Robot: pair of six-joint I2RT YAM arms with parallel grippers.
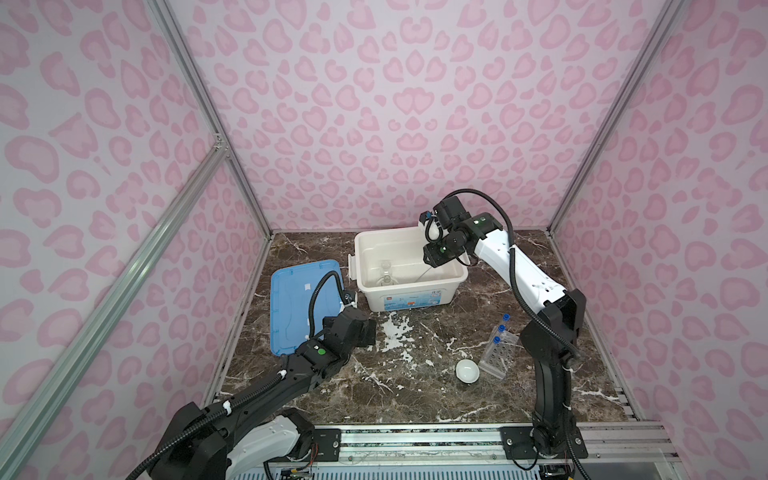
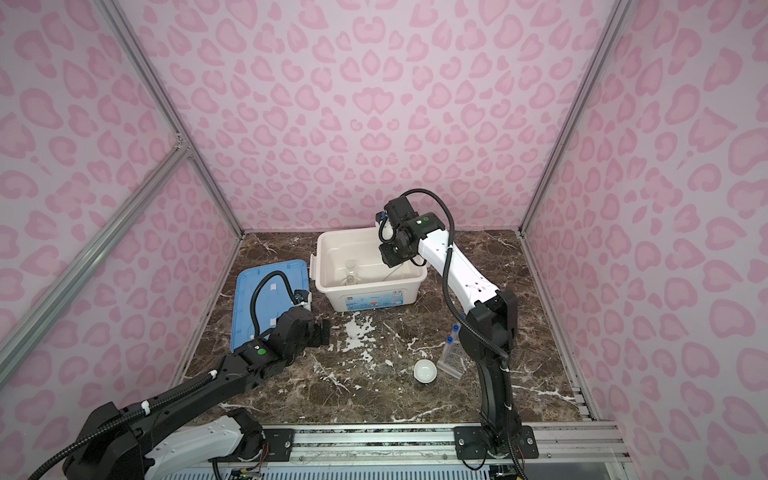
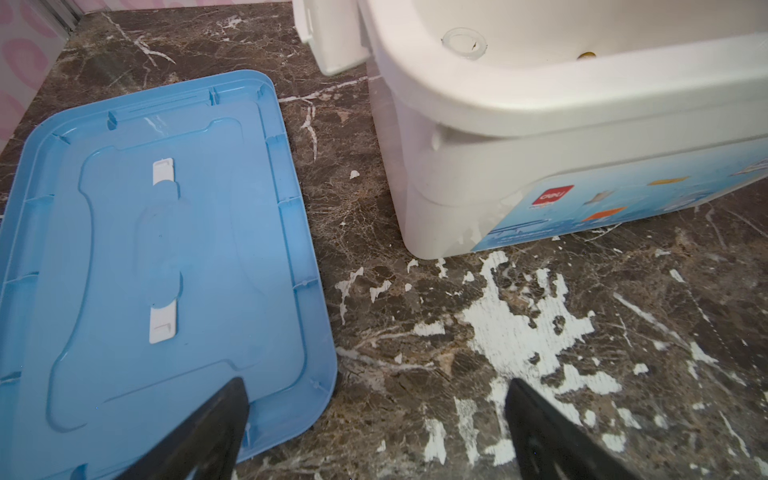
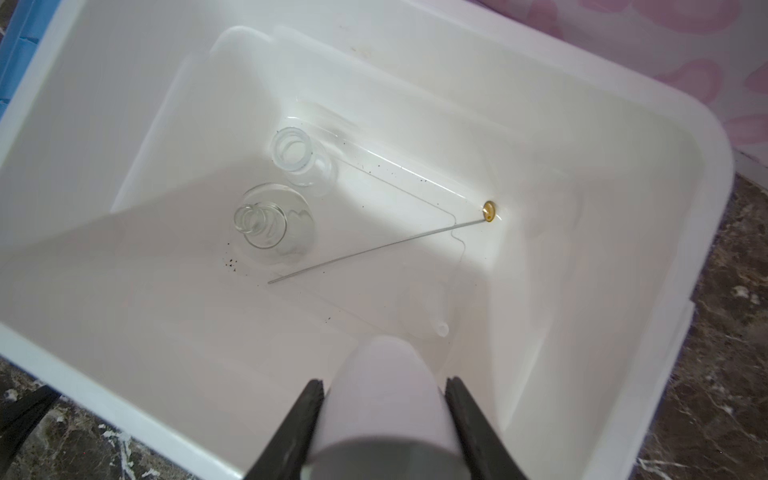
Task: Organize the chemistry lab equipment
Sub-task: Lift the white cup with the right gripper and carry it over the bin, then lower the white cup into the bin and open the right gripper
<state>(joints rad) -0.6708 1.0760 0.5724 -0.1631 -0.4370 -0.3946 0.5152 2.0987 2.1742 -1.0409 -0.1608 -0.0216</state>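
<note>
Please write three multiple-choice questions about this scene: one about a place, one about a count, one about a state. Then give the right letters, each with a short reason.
1. Where does the blue lid lie?
A) on top of the box
B) on the table, beside the white box
C) inside the box

2. How many glass flasks stand in the box?
A) none
B) two
C) four

3. What is the state of the right claw?
A) wide open and empty
B) shut on nothing
C) shut on a white object

Answers:
1 B: in both top views the lid lies flat on the table, left of the box.
2 B: the right wrist view shows two clear flasks on the box floor.
3 C: the claw clamps the white object above the box.
</note>
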